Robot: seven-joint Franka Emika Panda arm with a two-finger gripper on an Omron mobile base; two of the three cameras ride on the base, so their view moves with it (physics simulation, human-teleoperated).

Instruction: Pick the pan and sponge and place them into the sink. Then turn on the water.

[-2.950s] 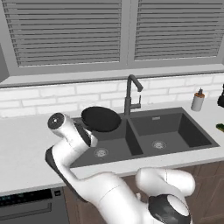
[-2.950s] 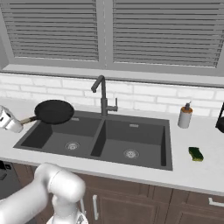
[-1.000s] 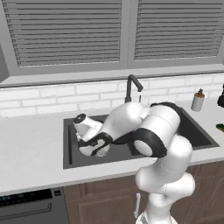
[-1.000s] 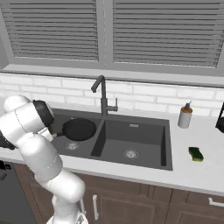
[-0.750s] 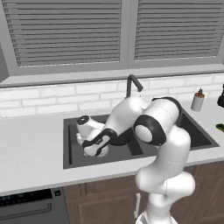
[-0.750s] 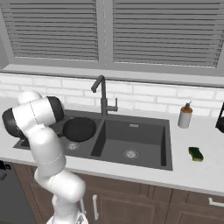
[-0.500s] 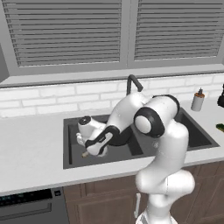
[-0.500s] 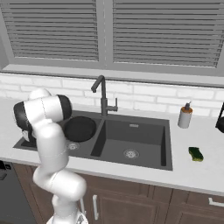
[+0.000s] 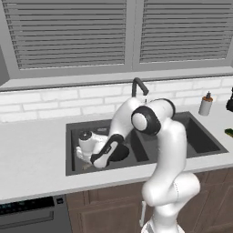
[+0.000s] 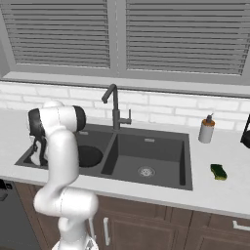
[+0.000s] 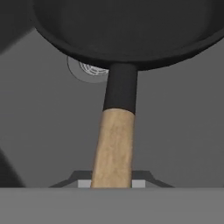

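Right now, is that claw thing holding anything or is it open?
Gripper: closed on the pan, gripping its wooden handle low in the sink.

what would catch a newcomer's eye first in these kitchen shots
The white arm folds down into the left basin of the sink, with the black pan low inside it. In the hand view the pan's wooden handle runs straight up from between the fingers, just right of the round drain. Away on the counter to the right lies the green sponge.
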